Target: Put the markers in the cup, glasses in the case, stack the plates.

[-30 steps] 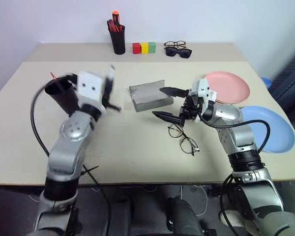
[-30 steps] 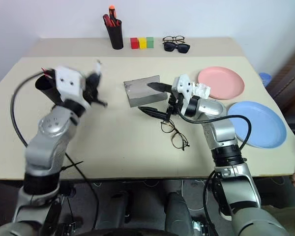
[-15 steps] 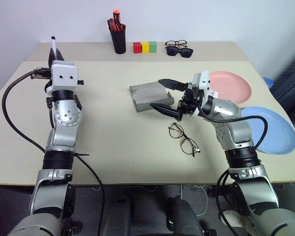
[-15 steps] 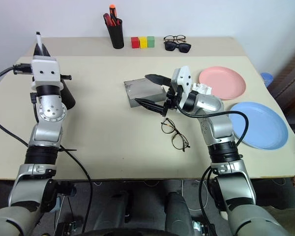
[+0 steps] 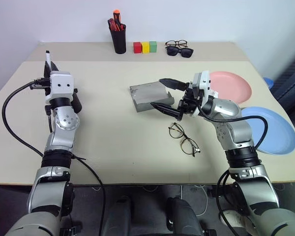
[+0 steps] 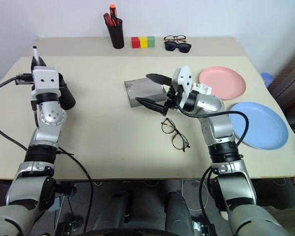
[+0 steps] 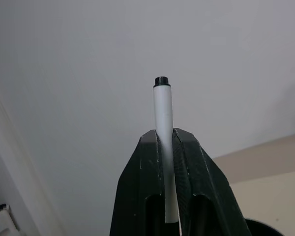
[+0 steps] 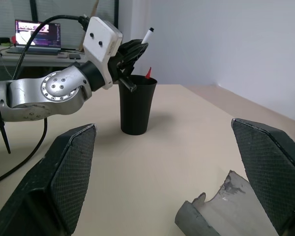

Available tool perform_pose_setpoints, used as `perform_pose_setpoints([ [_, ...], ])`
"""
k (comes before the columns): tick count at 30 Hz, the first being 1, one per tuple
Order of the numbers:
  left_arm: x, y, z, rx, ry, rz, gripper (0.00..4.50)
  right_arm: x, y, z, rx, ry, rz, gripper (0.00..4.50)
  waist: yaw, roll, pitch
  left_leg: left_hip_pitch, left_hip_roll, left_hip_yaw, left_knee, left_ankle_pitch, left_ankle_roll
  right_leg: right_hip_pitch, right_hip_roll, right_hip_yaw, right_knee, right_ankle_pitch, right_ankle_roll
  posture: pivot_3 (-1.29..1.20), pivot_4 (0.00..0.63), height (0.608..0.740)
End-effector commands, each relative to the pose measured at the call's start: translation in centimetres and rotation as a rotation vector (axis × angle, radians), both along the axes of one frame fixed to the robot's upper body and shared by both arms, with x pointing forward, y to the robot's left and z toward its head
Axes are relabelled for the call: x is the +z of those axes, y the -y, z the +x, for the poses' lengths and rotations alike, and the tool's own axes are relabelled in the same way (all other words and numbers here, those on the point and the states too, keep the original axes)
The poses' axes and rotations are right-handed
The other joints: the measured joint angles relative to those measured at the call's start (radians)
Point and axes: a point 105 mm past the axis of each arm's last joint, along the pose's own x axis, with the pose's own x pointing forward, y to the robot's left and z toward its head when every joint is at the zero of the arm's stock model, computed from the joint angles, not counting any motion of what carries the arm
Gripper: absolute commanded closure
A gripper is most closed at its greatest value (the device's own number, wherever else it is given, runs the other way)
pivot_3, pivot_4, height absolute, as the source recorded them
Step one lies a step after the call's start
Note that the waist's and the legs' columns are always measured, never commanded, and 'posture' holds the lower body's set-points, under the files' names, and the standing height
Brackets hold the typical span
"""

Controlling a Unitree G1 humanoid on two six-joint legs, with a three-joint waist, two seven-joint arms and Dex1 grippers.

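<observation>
Marker (image 7: 163, 147) with a white body and black end, pinched between the pressed-together fingers of the left gripper (image 7: 167, 142) at the far left of the table (image 5: 113, 142); its long axis runs along the fingers and points up and away toward the wall. Just beside that gripper stands the black cup (image 8: 136, 105), upright, with a red tip (image 8: 148, 73) poking above its rim. At the back edge, a black pen holder (image 5: 118, 42) holds a bunch of red-and-black markers (image 5: 114, 23), one orange-tipped. Right of it sit three small blocks, red (image 5: 136, 47), yellow (image 5: 144, 47) and green (image 5: 152, 46), then dark-framed spectacles (image 5: 175, 44) and black sunglasses (image 5: 179, 51) together. At centre lies the grey case (image 5: 146, 97), open and tipped. The right gripper (image 5: 168, 95) hovers at the case's right end, fingers spread wide and holding nothing, pointing leftward. Just in front of it the wire-framed glasses (image 5: 183, 139) lie flat on the table, apart from the case. Farther right are the salmon pink plate (image 5: 231, 86) and the light blue plate (image 5: 273, 129), side by side, not stacked.
</observation>
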Motion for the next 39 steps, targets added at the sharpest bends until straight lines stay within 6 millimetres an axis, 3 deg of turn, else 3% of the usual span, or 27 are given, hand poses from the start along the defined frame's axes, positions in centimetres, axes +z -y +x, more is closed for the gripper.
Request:
perform_pose_setpoints([
  [1,0.5,0.4,-0.2,-0.026,0.031,-0.009,2.07,1.4,0.5,-0.3,-0.014,0.059,0.015,0.00,0.000,0.000,0.000,0.000,0.000,0.000,0.000,0.000,0.000,0.000,0.000,0.000,0.000,0.000,0.000,0.00,0.150,0.740],
  [3,0.5,0.9,-0.3,-0.082,0.047,-0.053,1.23,1.4,0.6,-0.3,-0.018,0.060,0.015,0.00,0.000,0.000,0.000,0.000,0.000,0.000,0.000,0.000,0.000,0.000,0.000,0.000,0.000,0.000,0.000,0.00,0.150,0.740],
  [6,0.9,2.9,-0.3,-0.256,0.036,-0.158,1.23,1.3,0.7,-0.3,-0.027,0.059,0.012,0.00,-0.001,0.000,0.000,0.000,0.000,0.000,0.000,0.000,0.000,0.000,0.000,0.000,0.000,0.000,0.000,0.00,0.150,0.740],
  [8,1.1,5.7,0.4,-0.429,-0.105,-0.218,1.23,1.2,1.0,-0.4,-0.037,0.055,0.006,0.00,0.001,0.000,0.000,0.000,0.000,0.000,0.000,0.000,-0.001,0.000,0.000,0.000,0.000,0.000,0.000,0.00,0.150,0.740],
  [11,-0.1,13.1,0.4,-0.862,-0.501,-0.046,1.23,0.9,2.0,-0.8,-0.062,0.045,-0.007,0.00,0.002,-0.001,0.000,-0.001,0.000,-0.001,0.000,0.001,-0.001,0.000,0.000,0.000,0.000,0.000,0.000,0.00,0.150,0.740],
  [13,-1.3,15.2,0.0,-1.001,-0.698,-0.008,1.23,0.4,2.9,-1.2,-0.088,0.036,-0.029,0.00,0.000,-0.001,0.000,-0.001,0.000,0.000,0.000,0.001,-0.001,0.000,0.000,0.000,-0.001,0.000,0.000,0.00,0.150,0.740],
  [16,-2.3,16.7,0.1,-1.130,-0.877,-0.059,1.23,-1.0,4.8,-2.1,-0.154,0.006,-0.090,0.00,-0.001,0.000,0.000,0.000,0.000,0.000,0.000,0.000,-0.001,0.001,0.000,0.000,-0.001,-0.001,0.000,0.00,0.150,0.740],
  [24,-3.7,21.1,3.3,-1.204,-1.101,0.138,1.23,-3.7,10.8,-5.5,-0.399,-0.110,-0.182,0.00,0.003,-0.001,0.001,-0.001,0.000,0.000,0.000,0.000,0.000,0.000,0.000,0.000,-0.002,-0.004,0.001,0.00,0.150,0.740],
  [28,-4.2,22.8,4.6,-1.193,-1.133,0.179,1.23,-4.5,12.8,-7.4,-0.498,-0.143,-0.201,0.00,0.013,-0.003,0.002,-0.001,0.000,0.000,0.000,0.000,0.000,0.000,0.000,0.000,-0.004,-0.005,0.000,0.00,0.150,0.740],
  [31,-5.9,23.5,5.1,-1.150,-1.221,0.187,1.23,-4.7,14.1,-9.1,-0.566,-0.158,-0.193,0.00,0.018,-0.003,0.002,-0.002,0.000,0.000,0.000,0.000,0.001,0.000,0.000,0.000,-0.004,-0.005,0.001,0.00,0.150,0.740],
  [34,-6.9,23.7,5.3,-1.116,-1.261,0.205,2.02,-4.7,14.7,-9.9,-0.610,-0.163,-0.187,0.00,0.023,-0.003,0.002,-0.002,0.000,0.000,0.000,-0.001,0.001,0.000,0.000,0.000,-0.005,-0.005,0.001,0.00,0.150,0.740],
  [39,-7.0,24.3,5.1,-1.137,-1.269,0.236,4.43,-4.7,14.9,-10.3,-0.634,-0.163,-0.180,0.00,0.025,-0.004,0.003,-0.003,0.000,0.000,0.000,-0.001,0.001,0.000,-0.001,0.000,-0.006,-0.005,0.000,0.00,0.150,0.740],
])
